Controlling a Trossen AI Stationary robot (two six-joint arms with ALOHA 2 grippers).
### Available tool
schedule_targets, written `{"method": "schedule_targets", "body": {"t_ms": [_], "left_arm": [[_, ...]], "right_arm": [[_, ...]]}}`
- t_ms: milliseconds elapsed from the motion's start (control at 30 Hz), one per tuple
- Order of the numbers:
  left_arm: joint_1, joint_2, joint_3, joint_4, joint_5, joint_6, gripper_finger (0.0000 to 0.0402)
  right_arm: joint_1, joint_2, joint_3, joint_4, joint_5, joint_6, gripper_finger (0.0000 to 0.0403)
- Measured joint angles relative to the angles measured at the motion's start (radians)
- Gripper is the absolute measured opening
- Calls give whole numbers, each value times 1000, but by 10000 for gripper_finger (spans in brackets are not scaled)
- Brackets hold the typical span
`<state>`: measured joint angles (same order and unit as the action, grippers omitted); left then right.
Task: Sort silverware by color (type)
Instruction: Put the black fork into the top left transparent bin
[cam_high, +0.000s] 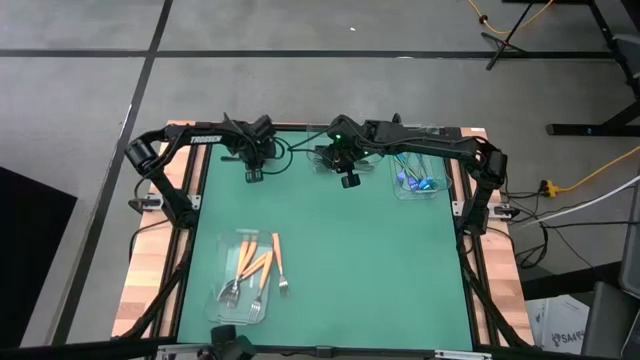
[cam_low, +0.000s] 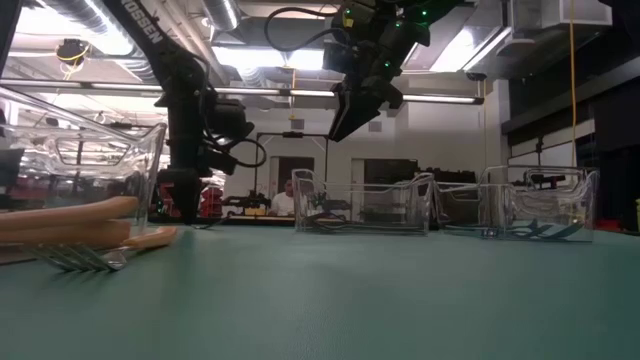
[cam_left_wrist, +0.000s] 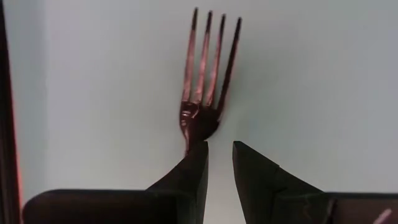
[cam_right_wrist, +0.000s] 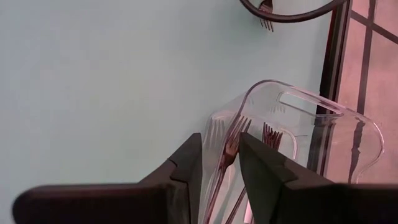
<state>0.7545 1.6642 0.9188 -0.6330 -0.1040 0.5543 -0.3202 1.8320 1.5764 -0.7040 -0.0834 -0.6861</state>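
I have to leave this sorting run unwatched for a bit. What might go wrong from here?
1. The left gripper is part open above a dark fork on the table; once picked up, the fork may swing or drop.
2. The right gripper hangs empty above a clear tray already holding forks; it could snag them.
3. Orange-handled forks lie heaped across their tray; one may slide out.

green table mat (cam_high: 340, 250) on wooden bench | clear tray (cam_high: 236, 285) near left corner | clear tray (cam_high: 418, 176) far right | clear tray (cam_low: 362, 203) far middle | person (cam_low: 287, 198) seated beyond table | yellow cable (cam_high: 590, 172) on floor
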Motion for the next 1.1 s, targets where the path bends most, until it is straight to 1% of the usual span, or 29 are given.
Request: {"method": "schedule_targets", "body": {"t_ms": [600,1100], "left_arm": [[86,0,0,40,2,80,68],[97,0,-2,10,13,113,68]], "right_arm": [[0,0,0,0,0,0,95],[0,0,0,0,0,0,95]]}}
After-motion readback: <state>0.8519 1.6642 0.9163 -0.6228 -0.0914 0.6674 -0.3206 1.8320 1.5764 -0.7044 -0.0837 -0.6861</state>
